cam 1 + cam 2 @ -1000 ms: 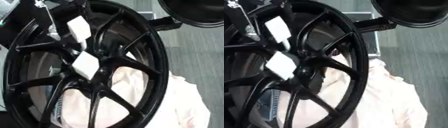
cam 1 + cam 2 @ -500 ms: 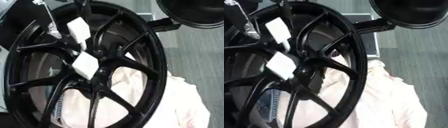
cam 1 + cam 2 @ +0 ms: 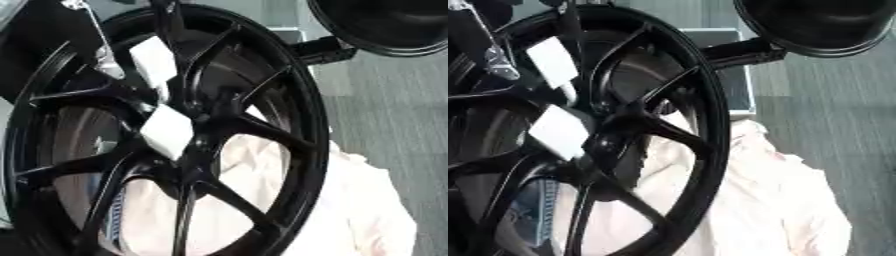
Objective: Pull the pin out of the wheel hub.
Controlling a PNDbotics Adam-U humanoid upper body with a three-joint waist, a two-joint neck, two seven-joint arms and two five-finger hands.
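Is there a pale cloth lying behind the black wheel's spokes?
Yes. A pale pinkish cloth shows through the gaps between the spokes of the black wheel and spreads out past its rim to the right.

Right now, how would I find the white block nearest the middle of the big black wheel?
Start with the big black wheel that fills most of the view, with pale cloth behind it. Follow its spokes to the hub. Two white blocks sit there; yours is the lower white block, right beside the hub, below the upper white block.
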